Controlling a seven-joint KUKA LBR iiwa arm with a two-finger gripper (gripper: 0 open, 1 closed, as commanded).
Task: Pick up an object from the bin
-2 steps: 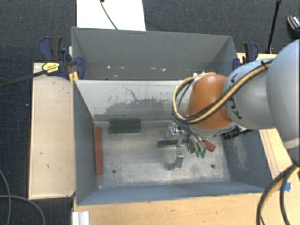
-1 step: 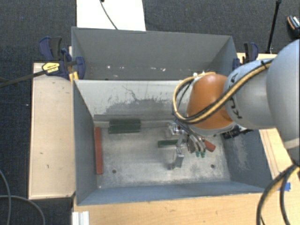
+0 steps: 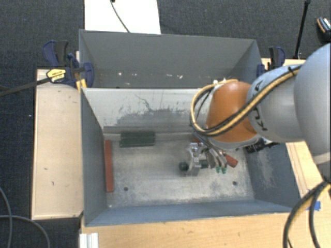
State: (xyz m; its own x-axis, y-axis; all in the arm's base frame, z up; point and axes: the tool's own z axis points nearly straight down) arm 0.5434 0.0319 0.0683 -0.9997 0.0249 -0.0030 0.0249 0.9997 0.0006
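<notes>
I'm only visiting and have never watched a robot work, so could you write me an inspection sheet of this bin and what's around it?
Surface: grey metal bin, its floor scuffed.
Job's things: dark green block by the back wall; long red stick along the left wall; small dark piece right of centre.
Clutter: small red bit under the wrist; thing or robot part, cannot tell.
Grippers: gripper low over the bin floor, beside the small dark piece.
Cables: cables looped round the arm's orange cover.
Surroundings: dark floor around the bin.
</notes>
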